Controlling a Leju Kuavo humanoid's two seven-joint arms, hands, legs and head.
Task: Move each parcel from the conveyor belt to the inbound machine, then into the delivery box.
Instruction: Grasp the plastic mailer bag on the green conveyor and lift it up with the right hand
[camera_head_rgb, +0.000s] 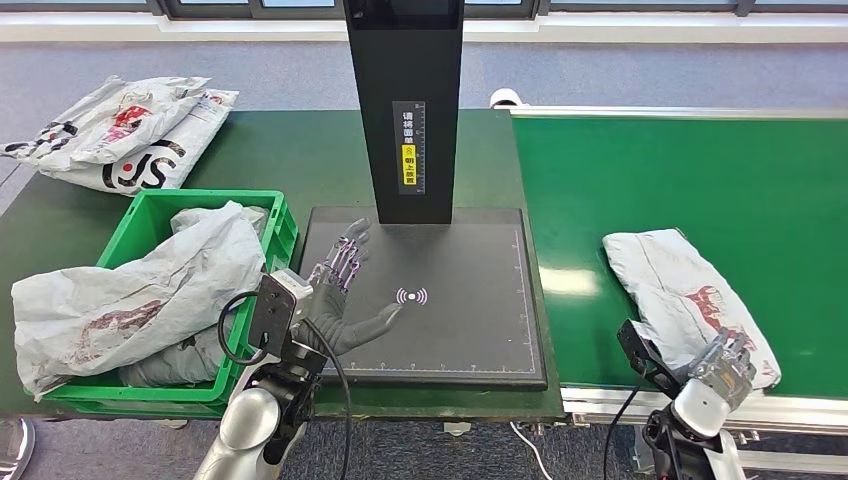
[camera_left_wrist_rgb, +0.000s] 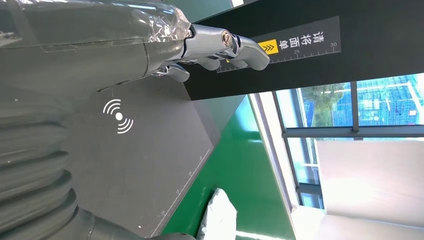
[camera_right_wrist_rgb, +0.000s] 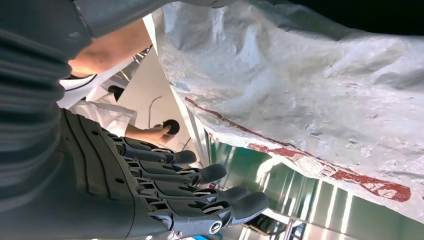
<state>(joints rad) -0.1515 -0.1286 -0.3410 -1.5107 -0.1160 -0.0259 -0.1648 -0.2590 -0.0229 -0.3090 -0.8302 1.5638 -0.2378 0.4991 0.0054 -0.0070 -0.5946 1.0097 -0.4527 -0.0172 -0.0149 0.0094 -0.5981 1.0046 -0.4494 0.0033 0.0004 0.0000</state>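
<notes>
One grey plastic parcel (camera_head_rgb: 686, 296) with red print lies on the green conveyor belt (camera_head_rgb: 680, 170) near its front edge. My right hand (camera_head_rgb: 722, 368) is at the parcel's near corner, fingers (camera_right_wrist_rgb: 200, 175) stretched out beside the parcel (camera_right_wrist_rgb: 310, 90) and holding nothing. My left hand (camera_head_rgb: 343, 290) hovers open, fingers spread, over the left part of the inbound machine's black plate (camera_head_rgb: 470, 320), close to its white signal mark (camera_head_rgb: 411, 296). In the left wrist view the fingers (camera_left_wrist_rgb: 225, 47) reach toward the black column (camera_left_wrist_rgb: 310, 60). The green delivery box (camera_head_rgb: 150, 197) holds grey parcels (camera_head_rgb: 130, 295).
The machine's black column (camera_head_rgb: 405, 100) rises behind the plate. Two more parcels (camera_head_rgb: 125, 132) lie on the dark green table at the far left. A person's arm (camera_right_wrist_rgb: 112, 47) shows beyond the belt in the right wrist view.
</notes>
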